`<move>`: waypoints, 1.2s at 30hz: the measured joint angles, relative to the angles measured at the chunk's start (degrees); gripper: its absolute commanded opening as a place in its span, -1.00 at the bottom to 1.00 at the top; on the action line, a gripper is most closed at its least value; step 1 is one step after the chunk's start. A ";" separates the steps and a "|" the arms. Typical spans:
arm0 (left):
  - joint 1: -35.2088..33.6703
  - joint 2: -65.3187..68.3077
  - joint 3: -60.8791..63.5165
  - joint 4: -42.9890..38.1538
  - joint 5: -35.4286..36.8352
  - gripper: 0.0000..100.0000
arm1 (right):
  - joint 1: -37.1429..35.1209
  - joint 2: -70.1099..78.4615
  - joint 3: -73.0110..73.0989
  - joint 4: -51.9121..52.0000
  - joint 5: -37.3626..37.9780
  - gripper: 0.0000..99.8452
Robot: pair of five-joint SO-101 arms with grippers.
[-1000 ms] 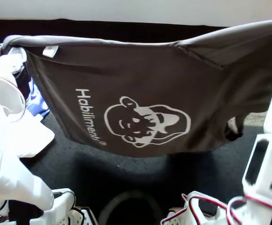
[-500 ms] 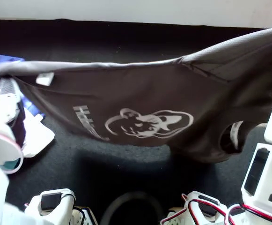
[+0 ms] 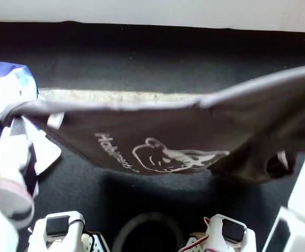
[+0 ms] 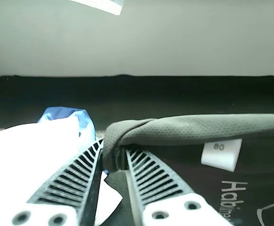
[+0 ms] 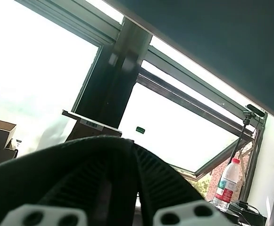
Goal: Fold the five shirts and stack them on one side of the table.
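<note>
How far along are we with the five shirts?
Nothing looks folded yet. In hand: the grey shirt hangs stretched in the air between the left gripper and the right gripper, unfolded. Left to do: fold it, then the crumpled white and blue clothes, and stack all.

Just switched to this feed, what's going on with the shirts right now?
Both arms hold one dark grey shirt stretched in the air over the table. The left gripper is clamped on the shirt's edge near the label, and the right gripper holds the other end. The shirt is not folded yet. A heap of white and blue shirts lies beside the left arm.
</note>
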 measured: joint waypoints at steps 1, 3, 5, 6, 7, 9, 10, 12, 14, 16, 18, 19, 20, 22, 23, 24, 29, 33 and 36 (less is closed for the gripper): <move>0.00 -1.14 0.00 0.00 -0.09 -0.98 | 0.00 -0.70 0.00 0.62 0.00 -0.99; 0.00 -2.90 0.00 0.00 -0.09 -0.98 | 0.00 -1.76 0.00 1.85 0.00 -0.99; 0.00 -4.13 0.09 0.00 -0.09 -0.98 | 0.00 -2.37 0.00 2.29 0.00 -0.99; 0.00 -4.40 0.09 0.00 -0.09 -0.98 | 0.00 -2.46 0.00 2.29 0.00 -0.99; 0.00 -4.40 0.09 0.00 -0.09 -0.98 | 0.00 -2.46 0.00 2.29 0.00 -0.99; 0.00 -4.48 0.18 0.00 -0.09 -0.98 | 0.00 -2.46 0.00 2.29 0.00 -0.99; 0.00 -4.57 0.53 0.00 -0.09 -0.98 | 0.00 -2.46 0.00 2.29 0.00 -0.99; 0.00 -4.57 1.93 0.00 -0.09 -0.98 | 0.00 -2.46 0.00 2.29 0.00 -0.99; 0.00 -4.57 4.57 0.00 -0.09 -0.98 | 0.00 -2.46 0.00 2.29 0.00 -0.99; 0.00 -4.57 8.09 0.00 -0.09 -0.98 | 0.00 -2.46 0.00 2.29 0.00 -0.99; 0.00 -4.57 12.31 -0.70 -0.09 -0.98 | 0.00 -2.29 0.88 2.29 0.00 -0.99; 0.00 -4.57 14.42 -1.58 -0.09 -0.98 | 0.00 -2.02 1.76 2.29 0.00 -0.99; 0.00 -4.57 16.79 -2.73 -0.09 -0.98 | 0.00 -1.41 2.90 2.29 0.00 -0.99; 0.00 -4.57 21.36 -5.45 -0.09 -0.98 | 0.00 0.79 5.89 2.29 0.00 -0.99; 0.00 -4.48 23.74 -7.12 -0.09 -0.98 | 0.00 2.37 7.74 2.29 0.00 -0.99; 0.00 -4.48 26.29 -9.05 -0.09 -0.98 | 0.00 3.96 9.05 2.29 0.00 -0.99; 0.09 -4.31 36.92 -20.75 0.00 -0.98 | -0.09 12.57 15.74 -0.62 0.00 -0.99; 1.05 0.26 39.12 -27.43 0.00 -0.98 | -1.05 18.73 20.13 -6.15 0.00 -0.99; 2.46 8.70 38.07 -30.42 0.00 -0.98 | -1.85 23.74 21.19 -9.85 0.00 -0.99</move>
